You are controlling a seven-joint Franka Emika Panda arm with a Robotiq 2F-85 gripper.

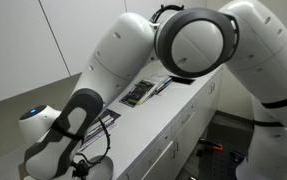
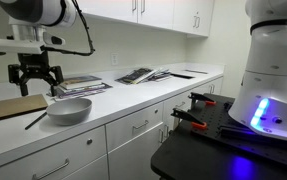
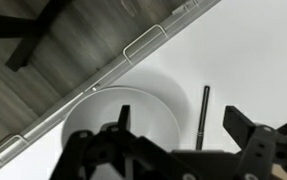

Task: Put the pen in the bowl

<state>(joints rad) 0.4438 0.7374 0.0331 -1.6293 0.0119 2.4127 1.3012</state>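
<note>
The Robotiq gripper [image 2: 35, 84] hangs above the long white countertop [image 2: 133, 100], carried by the white Franka arm [image 1: 183, 45]; its two dark fingers [image 2: 19, 84] are spread wide with nothing between them, so the end effector is released and empty. In the wrist view the gripper [image 3: 178, 118] enters from the bottom edge, and both fingers [image 3: 245, 125] stand well apart over the work surface.

The thin dark pen [image 2: 38, 120] lies flat on the countertop, outside the round, shallow, pale grey-white bowl [image 2: 69, 110] and just beside its rim; the wrist view shows the pen [image 3: 202, 115] parallel to the bowl's edge with a narrow strip of bare counter between them. The bowl [image 3: 123, 110] sits upright near the front edge of the counter; one finger overlaps it in the wrist view.

A flat brown board [image 2: 5, 108] rests on the counter beside the pen; a stack of books [image 2: 83, 87] lies just behind the bowl; loose magazines [image 2: 143, 75] lie farther along the counter, well apart from the bowl. White drawer fronts with metal bar handles [image 3: 143, 45] run below the counter edge. In an exterior view, red-handled clamps [image 2: 191, 116] sit on a black table [image 2: 198, 150].
</note>
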